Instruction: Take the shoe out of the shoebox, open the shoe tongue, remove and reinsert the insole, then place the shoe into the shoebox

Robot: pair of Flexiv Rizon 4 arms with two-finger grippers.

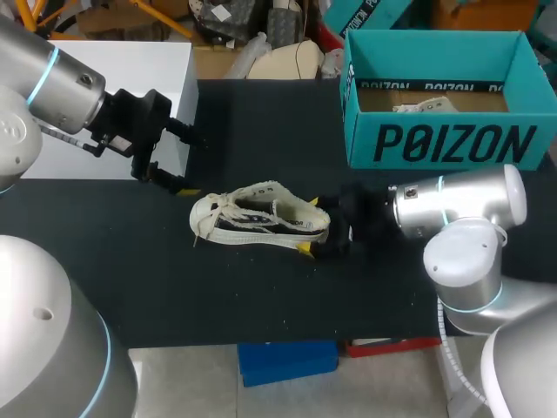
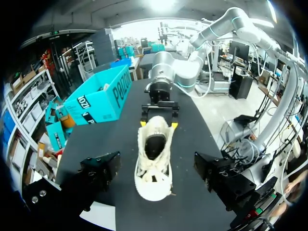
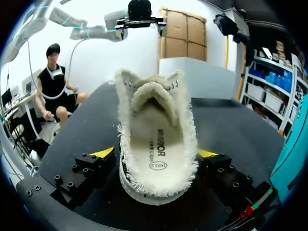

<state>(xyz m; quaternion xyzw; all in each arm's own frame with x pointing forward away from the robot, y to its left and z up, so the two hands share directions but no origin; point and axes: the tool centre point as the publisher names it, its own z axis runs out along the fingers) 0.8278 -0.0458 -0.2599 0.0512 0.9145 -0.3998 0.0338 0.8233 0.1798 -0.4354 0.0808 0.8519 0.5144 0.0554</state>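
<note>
One shoe [image 1: 261, 218], cream-white with frayed edges and a dark band along its sole, sits on the black tabletop [image 1: 261, 313] near the middle. It is outside the shoebox, with its toe toward my left arm and its heel toward my right. Its white laces [image 1: 209, 218] lie loose over the toe end. In the right wrist view the mouth gapes wide: the one tongue [image 3: 150, 94] stands up toward the toe, and one insole [image 3: 156, 144] lies flat inside, printed side showing.

The right tool [image 1: 312, 225] has the heel. Its two fingers [image 3: 103, 153] press the shoe's sides from left and right, the yellow tips just showing on either flank, so it is closed on the shoe across the heel's width.

The left tool [image 1: 190, 164] hangs just beyond the toe, apart from it. Its two fingers are spread wide and hold nothing. In the left wrist view the toe lies ahead of and between them, without touching either.

One shoebox [image 1: 439, 144], teal and without a lid, stands at the tabletop's rear right, well apart from the shoe. A pale thing [image 1: 422, 106] lies inside it, too small to tell.

One white box [image 1: 122, 96] stands at the rear left, behind the left tool.
</note>
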